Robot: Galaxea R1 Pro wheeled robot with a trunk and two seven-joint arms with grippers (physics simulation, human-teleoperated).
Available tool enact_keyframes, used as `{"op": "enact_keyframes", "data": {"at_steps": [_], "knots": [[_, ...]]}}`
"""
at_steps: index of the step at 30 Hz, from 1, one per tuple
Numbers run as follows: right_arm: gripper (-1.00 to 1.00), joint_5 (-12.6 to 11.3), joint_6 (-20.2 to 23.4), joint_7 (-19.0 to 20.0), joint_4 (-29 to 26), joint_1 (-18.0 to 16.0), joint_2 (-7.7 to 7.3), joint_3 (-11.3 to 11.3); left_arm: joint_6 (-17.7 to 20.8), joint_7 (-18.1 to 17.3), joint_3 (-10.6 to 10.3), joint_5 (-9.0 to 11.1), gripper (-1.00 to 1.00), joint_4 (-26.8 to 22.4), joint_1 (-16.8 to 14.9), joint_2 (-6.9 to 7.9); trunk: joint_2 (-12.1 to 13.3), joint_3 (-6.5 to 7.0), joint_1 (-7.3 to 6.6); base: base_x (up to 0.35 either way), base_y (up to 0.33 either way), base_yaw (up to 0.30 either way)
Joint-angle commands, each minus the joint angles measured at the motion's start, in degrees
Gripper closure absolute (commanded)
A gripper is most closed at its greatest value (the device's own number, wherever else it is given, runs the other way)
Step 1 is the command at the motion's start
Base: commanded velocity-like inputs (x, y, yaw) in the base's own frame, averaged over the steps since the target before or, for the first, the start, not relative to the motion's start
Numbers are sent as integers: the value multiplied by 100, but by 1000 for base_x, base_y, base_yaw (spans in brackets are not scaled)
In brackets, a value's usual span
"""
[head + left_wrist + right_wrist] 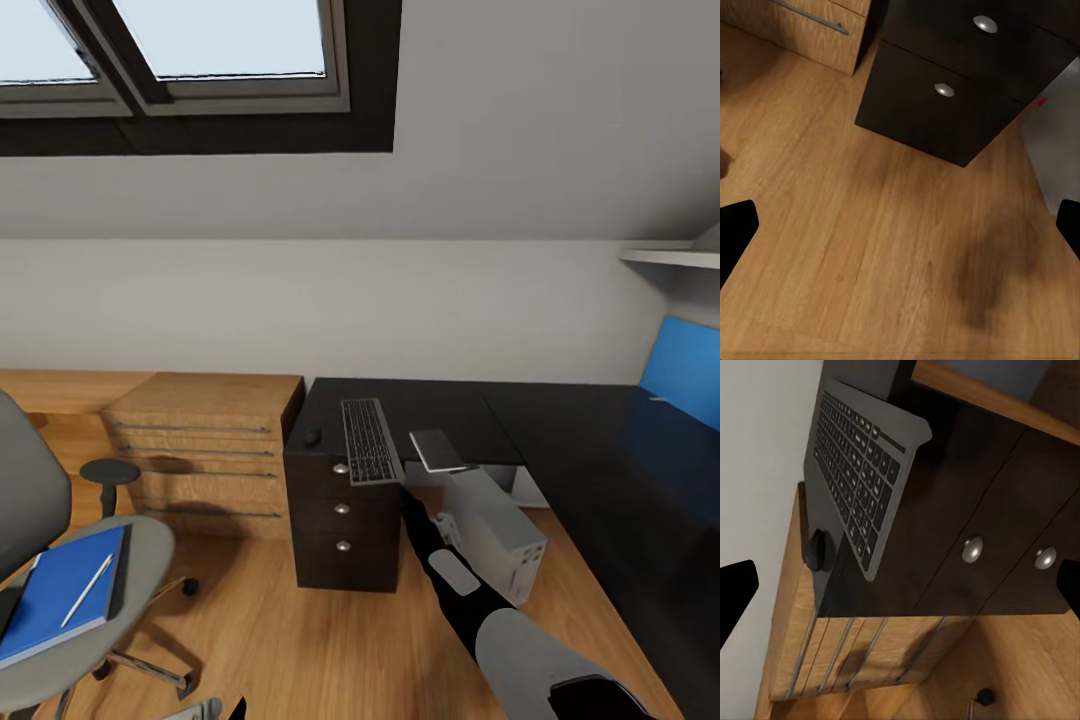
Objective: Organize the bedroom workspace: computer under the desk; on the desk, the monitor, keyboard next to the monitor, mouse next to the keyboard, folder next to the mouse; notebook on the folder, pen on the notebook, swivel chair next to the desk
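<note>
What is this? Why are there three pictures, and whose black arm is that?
It's a robot in a pretend computer bedroom. The big picture comes from a camera on its head. The black arm is its right arm, reaching toward the desk. The other two pictures come from cameras by its grippers. The right gripper is open, holding nothing, and looks at the keyboard and mouse on the desk. The left gripper is open too, over the floor. On the chair lie a blue folder and a pen.
</note>
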Motion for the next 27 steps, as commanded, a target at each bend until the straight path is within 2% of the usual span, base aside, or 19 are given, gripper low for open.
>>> {"op": "enact_keyframes", "data": {"at_steps": [1,13,16,17,19,22,27], "knots": [[-100,-56,-35,21,13,-7,0,37,-46,24,-32,58,-100,-5,-2,6,-45,-23,23,0,0,0],[-100,-58,-22,31,-5,-6,0,41,-49,31,-276,48,-100,-2,1,-2,-526,-239,286,0,0,0],[-100,-58,-22,66,-18,-7,0,42,-53,33,-581,21,-100,-2,2,-3,-646,-293,352,0,0,0],[-100,-58,-22,95,-18,-8,0,40,-54,33,-594,20,-100,-2,2,-3,-686,-311,374,0,0,0],[-100,-58,-22,252,-19,-6,0,36,-54,33,-619,18,-100,-2,3,-3,-767,-347,418,0,0,0],[-100,-58,-22,859,0,0,0,26,-54,33,-640,3,-100,-2,2,-3,-887,-400,484,0,0,0],[-100,-67,-17,1041,24,1,0,16,-54,31,-644,14,-100,-2,2,-3,-1088,-490,594,0,0,0]]}}
